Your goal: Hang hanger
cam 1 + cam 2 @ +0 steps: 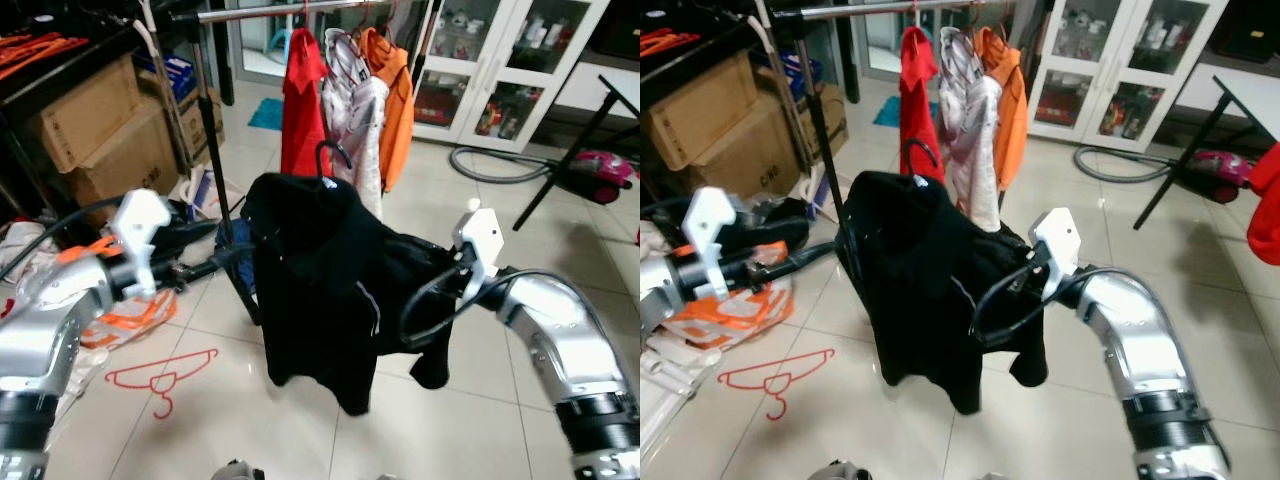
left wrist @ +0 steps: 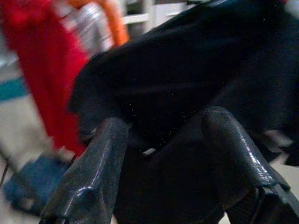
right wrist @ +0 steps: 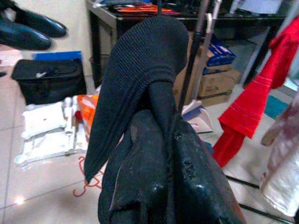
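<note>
A black jacket (image 1: 320,290) hangs on a black hanger whose hook (image 1: 333,153) sticks up above the collar, held in the air between my two arms. My left gripper (image 1: 238,254) reaches in from the left and is open beside the jacket's shoulder; its fingers (image 2: 96,172) hold nothing. My right gripper (image 3: 163,158) is shut on the jacket's other side, with cloth draped over it. Behind stands the clothes rack rail (image 1: 270,11), above the hook, carrying a red garment (image 1: 300,100), a pale patterned one (image 1: 355,110) and an orange one (image 1: 397,100).
The rack's black pole (image 1: 212,150) stands just left of the jacket. A red hanger (image 1: 160,378) lies on the tiled floor at the lower left. Cardboard boxes (image 1: 100,135) and bags sit left; a vacuum cleaner (image 1: 603,168), a table leg (image 1: 565,165) and a white cabinet (image 1: 500,60) are right.
</note>
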You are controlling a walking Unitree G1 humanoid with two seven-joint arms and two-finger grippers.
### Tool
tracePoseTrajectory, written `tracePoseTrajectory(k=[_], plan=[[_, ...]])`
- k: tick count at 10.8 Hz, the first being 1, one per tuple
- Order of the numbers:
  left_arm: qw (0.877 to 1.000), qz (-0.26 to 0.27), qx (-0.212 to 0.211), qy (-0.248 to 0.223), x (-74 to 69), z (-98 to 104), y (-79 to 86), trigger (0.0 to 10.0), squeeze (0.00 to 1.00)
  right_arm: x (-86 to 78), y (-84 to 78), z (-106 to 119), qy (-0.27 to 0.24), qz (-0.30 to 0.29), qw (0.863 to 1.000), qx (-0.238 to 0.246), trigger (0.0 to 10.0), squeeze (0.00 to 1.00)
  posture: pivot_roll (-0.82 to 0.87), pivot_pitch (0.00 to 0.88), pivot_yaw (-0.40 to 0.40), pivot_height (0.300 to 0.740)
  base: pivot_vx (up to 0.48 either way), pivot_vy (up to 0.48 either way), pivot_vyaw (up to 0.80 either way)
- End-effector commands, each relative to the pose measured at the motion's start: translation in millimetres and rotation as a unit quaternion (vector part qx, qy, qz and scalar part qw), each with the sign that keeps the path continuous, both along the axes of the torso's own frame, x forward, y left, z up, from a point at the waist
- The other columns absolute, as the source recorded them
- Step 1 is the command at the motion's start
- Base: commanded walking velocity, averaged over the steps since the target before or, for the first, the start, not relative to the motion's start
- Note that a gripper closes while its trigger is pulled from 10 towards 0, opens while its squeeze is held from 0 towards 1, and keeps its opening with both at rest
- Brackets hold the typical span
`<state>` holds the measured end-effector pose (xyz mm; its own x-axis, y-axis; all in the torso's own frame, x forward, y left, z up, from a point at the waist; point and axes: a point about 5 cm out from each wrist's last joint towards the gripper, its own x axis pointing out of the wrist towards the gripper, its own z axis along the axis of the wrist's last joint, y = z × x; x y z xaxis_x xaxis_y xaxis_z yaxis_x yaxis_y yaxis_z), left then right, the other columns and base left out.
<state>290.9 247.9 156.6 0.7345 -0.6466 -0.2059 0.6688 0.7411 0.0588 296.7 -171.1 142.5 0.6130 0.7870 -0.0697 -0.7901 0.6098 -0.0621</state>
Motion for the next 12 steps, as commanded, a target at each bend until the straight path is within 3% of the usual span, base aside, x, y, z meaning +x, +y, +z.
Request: tracePoseTrajectory(k=[1, 4, 6, 9, 12], plan=[[1.000, 0.013, 0.002, -0.009, 2.9, 1.4, 3.0, 10.0, 0.00, -1.8, 0.0, 11.7, -0.021, 0.013, 1.000, 0.008, 0.0, 0.00, -0.03, 0.019, -0.045, 0.740, 0.000, 0.000, 0.00], [0.994, 0.103, -0.019, -0.029, 14.4, 4.6, 35.7, 10.0, 0.00, -7.6, -1.2, 12.2, -0.016, 0.028, 0.999, 0.001, 0.0, 0.00, -0.04, 0.021, -0.038, 0.740, 0.000, 0.000, 0.00], [0.989, 0.146, -0.023, -0.017, 17.5, -7.8, 45.2, 10.0, 0.00, -11.1, 2.1, 16.5, -0.019, 0.035, 0.999, 0.006, 0.0, 0.00, -0.04, 0.024, -0.032, 0.740, 0.000, 0.000, 0.00], [0.983, 0.177, -0.057, -0.005, 22.6, -17.3, 48.2, 10.0, 0.00, -18.1, 15.9, 27.4, -0.033, 0.062, 0.997, 0.019, 0.0, 0.00, -0.05, 0.025, -0.023, 0.740, 0.000, 0.000, 0.00], [0.984, 0.165, -0.069, -0.006, 31.7, -18.6, 38.3, 10.0, 0.00, -24.2, 26.2, 32.5, -0.039, 0.074, 0.996, 0.027, 0.0, 0.00, -0.06, 0.024, -0.013, 0.740, 0.000, 0.000, 0.00]])
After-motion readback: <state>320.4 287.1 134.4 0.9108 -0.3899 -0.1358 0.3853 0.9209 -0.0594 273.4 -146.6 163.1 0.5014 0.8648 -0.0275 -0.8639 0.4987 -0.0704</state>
